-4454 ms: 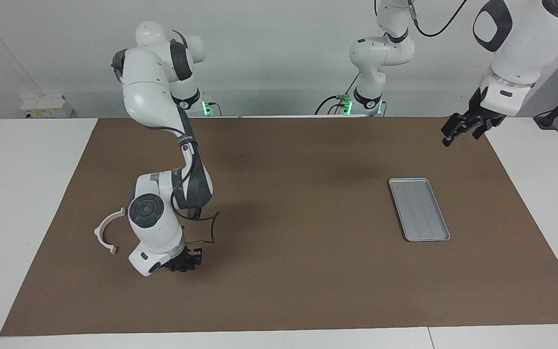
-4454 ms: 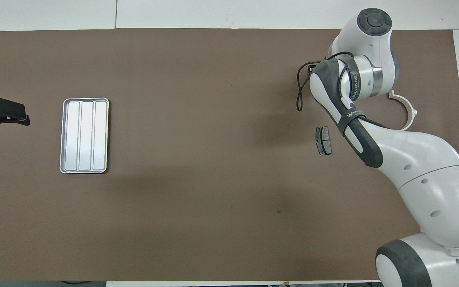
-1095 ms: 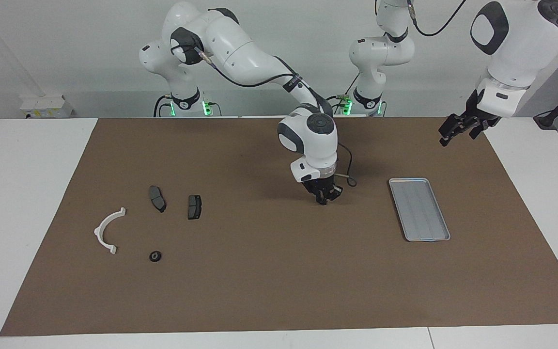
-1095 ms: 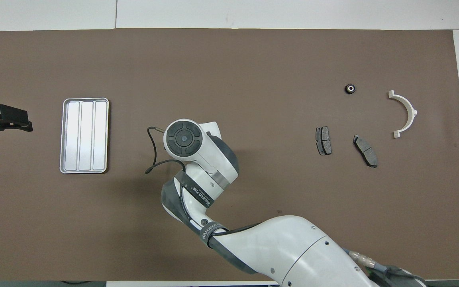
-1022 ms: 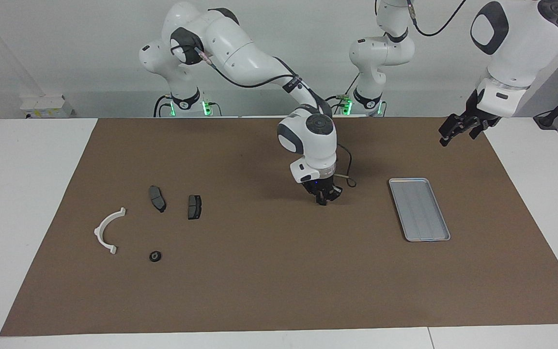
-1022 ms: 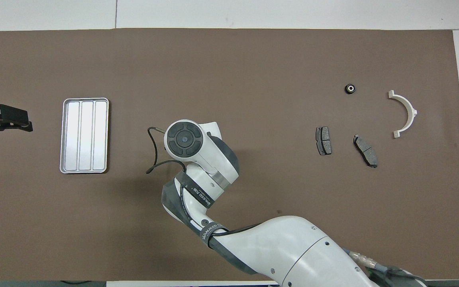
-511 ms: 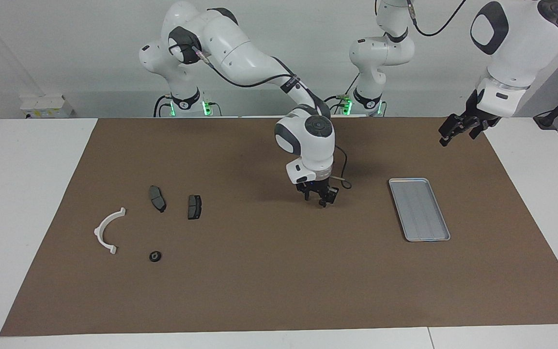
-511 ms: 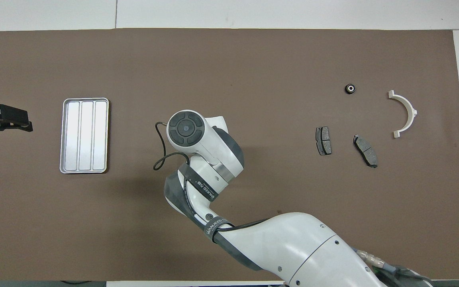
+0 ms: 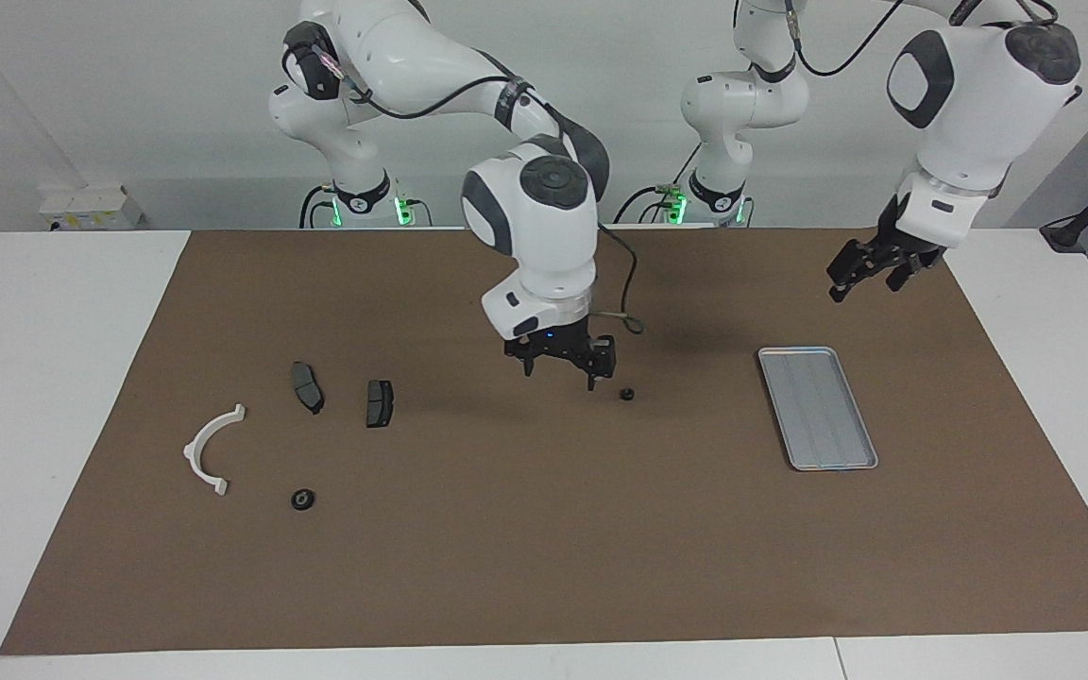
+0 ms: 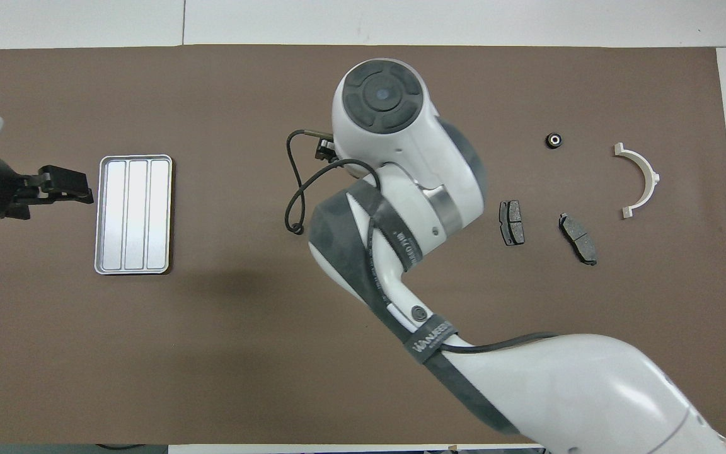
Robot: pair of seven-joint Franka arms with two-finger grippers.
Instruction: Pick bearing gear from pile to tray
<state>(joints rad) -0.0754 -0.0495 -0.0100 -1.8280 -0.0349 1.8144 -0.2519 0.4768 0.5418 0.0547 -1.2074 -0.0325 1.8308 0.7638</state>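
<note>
Two small black round bearing gears are lying on the brown mat (image 9: 544,567); one small black round gear (image 9: 628,393) is sitting alone mid-table, between the pile and the flat rectangular silver-grey metal tray (image 9: 818,408), well apart from the tray; the second black ring-shaped gear (image 9: 302,499) with a pale centre is resting beside the white semicircular plastic bracket (image 9: 209,450). The two dark grey brake pads (image 9: 380,402) are lying flat, nearer to the robots than that second gear. The right gripper (image 9: 560,366) is hanging over the mat just beside the lone gear, its fingers spread wide and holding nothing. The left gripper (image 9: 870,271) is moving in the air near the tray, toward the left arm's end; its fingers are standing apart, empty. The tray's ribbed floor is holding no part.
</note>
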